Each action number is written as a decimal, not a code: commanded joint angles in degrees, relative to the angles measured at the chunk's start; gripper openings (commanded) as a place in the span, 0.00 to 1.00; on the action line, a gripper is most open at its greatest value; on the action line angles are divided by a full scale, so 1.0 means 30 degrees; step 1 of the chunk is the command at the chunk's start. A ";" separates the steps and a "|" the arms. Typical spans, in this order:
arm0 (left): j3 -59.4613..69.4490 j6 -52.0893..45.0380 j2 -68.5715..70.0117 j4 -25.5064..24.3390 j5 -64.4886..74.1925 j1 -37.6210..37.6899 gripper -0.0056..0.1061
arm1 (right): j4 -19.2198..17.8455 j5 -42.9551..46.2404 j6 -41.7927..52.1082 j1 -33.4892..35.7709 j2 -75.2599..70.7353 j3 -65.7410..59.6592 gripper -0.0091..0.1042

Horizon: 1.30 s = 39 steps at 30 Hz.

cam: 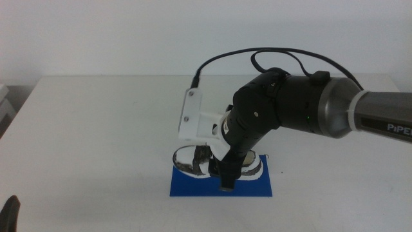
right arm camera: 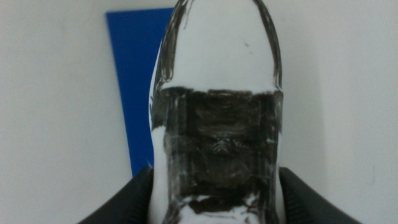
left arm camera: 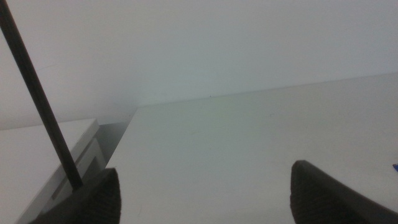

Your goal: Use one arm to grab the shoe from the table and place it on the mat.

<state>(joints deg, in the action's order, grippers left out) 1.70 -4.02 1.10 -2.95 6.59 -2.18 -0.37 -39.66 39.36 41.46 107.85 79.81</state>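
Note:
The shoe (cam: 188, 160), white with black panels, lies lengthwise over the blue mat (cam: 193, 187) near the table's (cam: 96, 129) front middle; I cannot tell whether its sole touches the mat. The right arm (cam: 302, 106) reaches in from the right, and my right gripper (cam: 225, 173) is shut on the shoe's middle. In the right wrist view the jaws hug both sides of the shoe (right arm camera: 217, 93), with the mat (right arm camera: 134, 81) showing to its left. My left gripper (cam: 9, 212) waits at the bottom left corner, open and empty (left arm camera: 205, 199).
A white bracket (cam: 192, 116) and a black cable (cam: 257, 55) ride on the right arm above the shoe. A white box-like object (left arm camera: 56, 155) stands beyond the table's left edge.

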 commanded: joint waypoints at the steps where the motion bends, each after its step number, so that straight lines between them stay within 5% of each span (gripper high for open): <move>1: 0.0097 0.0112 0.0135 0.0164 -0.1549 0.0092 0.89 | 0.0316 0.0876 0.2431 -0.0143 -0.0964 0.0513 0.05; 9: 0.0097 0.0112 0.0135 0.0164 -0.1549 0.0092 0.89 | 0.2367 0.1437 0.3111 -0.0777 -0.0404 0.0513 0.05; 34: 0.0097 0.0112 0.0135 0.0164 -0.1549 0.0092 0.89 | 0.2306 0.2223 0.3184 -0.1011 0.1610 0.0513 0.07; 35: 0.0097 0.0112 0.0135 0.0164 -0.1549 0.0092 0.89 | 0.2306 0.2166 0.3184 -0.1011 0.1610 0.0513 0.55; 39: 0.0097 0.0112 0.0135 0.0164 -0.1549 0.0092 0.89 | 0.2325 0.2226 0.3082 -0.1011 0.1321 0.0513 0.73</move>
<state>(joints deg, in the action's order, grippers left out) 1.70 -4.02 1.10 -2.95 6.59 -2.18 6.83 -34.52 48.27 38.81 115.66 80.03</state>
